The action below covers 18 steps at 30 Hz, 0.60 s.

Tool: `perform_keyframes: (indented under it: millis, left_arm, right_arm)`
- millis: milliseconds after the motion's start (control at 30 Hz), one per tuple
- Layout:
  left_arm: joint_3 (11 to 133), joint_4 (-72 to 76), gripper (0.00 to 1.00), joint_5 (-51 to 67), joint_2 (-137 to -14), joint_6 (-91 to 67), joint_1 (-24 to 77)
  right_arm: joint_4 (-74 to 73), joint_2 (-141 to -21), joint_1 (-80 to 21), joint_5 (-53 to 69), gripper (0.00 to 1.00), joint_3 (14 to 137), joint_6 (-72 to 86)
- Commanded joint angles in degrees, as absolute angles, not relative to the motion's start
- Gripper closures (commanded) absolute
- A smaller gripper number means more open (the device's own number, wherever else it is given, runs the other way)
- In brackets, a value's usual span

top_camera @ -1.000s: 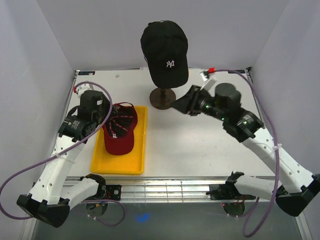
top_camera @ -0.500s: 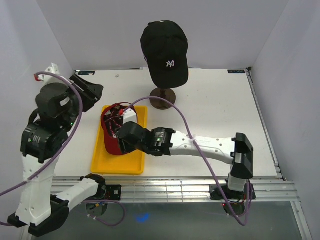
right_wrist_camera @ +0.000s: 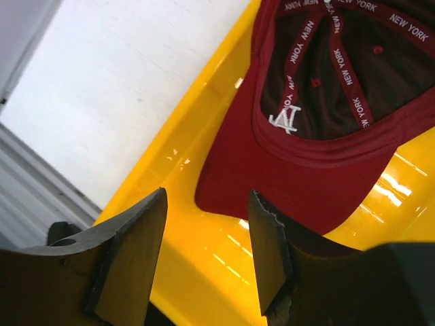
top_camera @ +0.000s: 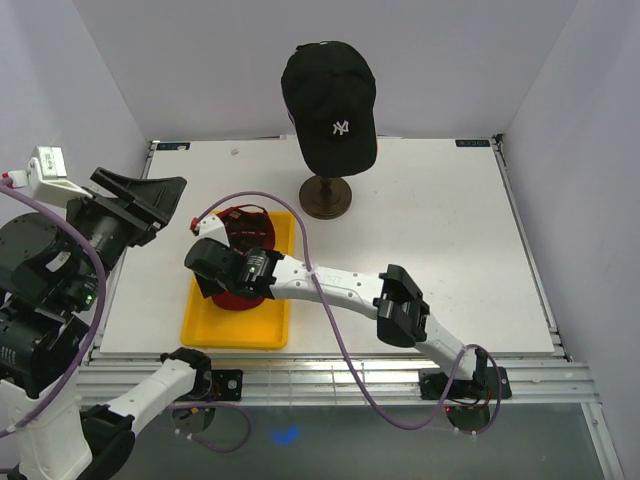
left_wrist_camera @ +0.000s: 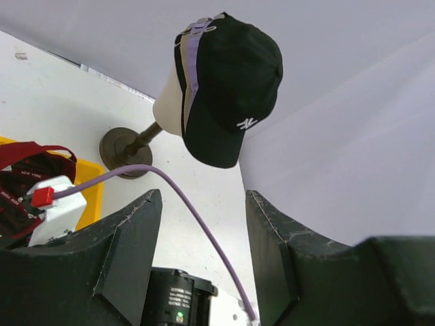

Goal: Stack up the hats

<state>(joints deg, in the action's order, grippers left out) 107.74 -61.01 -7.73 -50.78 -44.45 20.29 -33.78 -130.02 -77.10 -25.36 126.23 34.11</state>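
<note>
A black cap with white NY (top_camera: 330, 100) tops the stack of hats on the mannequin head. In the left wrist view (left_wrist_camera: 231, 88), lavender and tan cap edges (left_wrist_camera: 192, 61) show under it. A dark red cap (top_camera: 252, 235) lies upside down in the yellow tray (top_camera: 215, 330). My right gripper (top_camera: 225, 280) reaches across the table and hovers open just above the red cap's brim (right_wrist_camera: 299, 183), with its jaws astride the brim's edge (right_wrist_camera: 207, 197). My left gripper (top_camera: 160, 200) is raised high at the left, open and empty (left_wrist_camera: 202, 193).
The cream mannequin head (left_wrist_camera: 170, 109) stands on a dark round stand (top_camera: 325, 197) at the back middle. The right arm and its purple cable (top_camera: 300, 200) stretch across the table's middle. White walls close in the table on three sides.
My right arm swung from right of the stand across to the tray and now sits over the red cap. My left arm lifted away from the cap, up and to the left.
</note>
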Motion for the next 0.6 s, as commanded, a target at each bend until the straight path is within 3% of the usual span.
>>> perform_keyframes:
  millis: [0,233,567]
  left_arm:
    - [108.81,-62.14,0.37,-4.22,-50.28,-44.74,19.95]
    - [105.91,-61.96,0.37,-3.87,-49.04,-44.56,19.95]
    - [101.95,-60.47,0.37,-3.08,-47.99,-44.65,20.04]
  right_arm:
    - [-33.41,-130.52,-75.59,-26.54,0.43,127.53,32.78]
    - [-31.82,-134.56,-74.44,-25.23,0.41,128.50,31.29]
    - [-27.69,-131.22,-74.62,-25.40,0.41,123.05,31.46]
